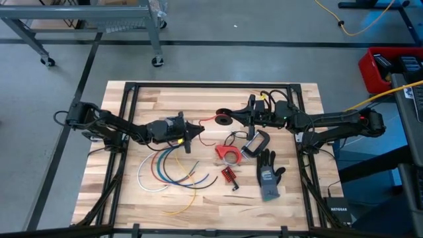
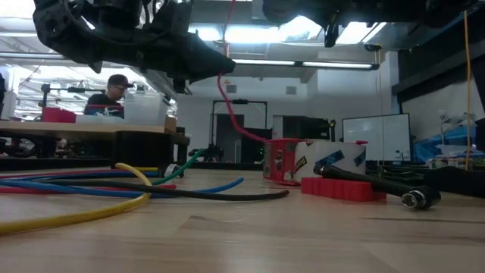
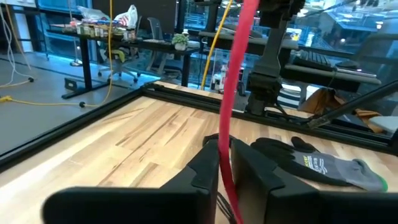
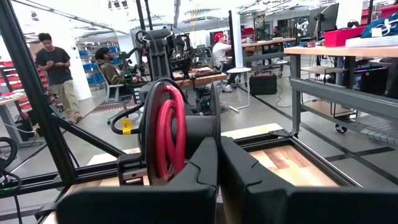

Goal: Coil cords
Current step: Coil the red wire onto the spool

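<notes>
Yellow cord (image 2: 76,216) lies frontmost; left gripper (image 3: 225,163) pinches the red cord (image 3: 233,93), right gripper (image 4: 217,163) clamps the spool (image 4: 166,134)—slack could snag the tape roll (image 1: 229,155).

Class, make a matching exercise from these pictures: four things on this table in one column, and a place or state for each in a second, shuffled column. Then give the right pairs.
Things
1. red cord
2. glove
3. spool
4. yellow cord

Places or states
A. lying flat on the table's right half
B. pinched by the left gripper
C. wound with red cord, at the right gripper
D. loose on the table, nearest the front edge

Pairs: 1-B, 2-A, 3-C, 4-D
</notes>
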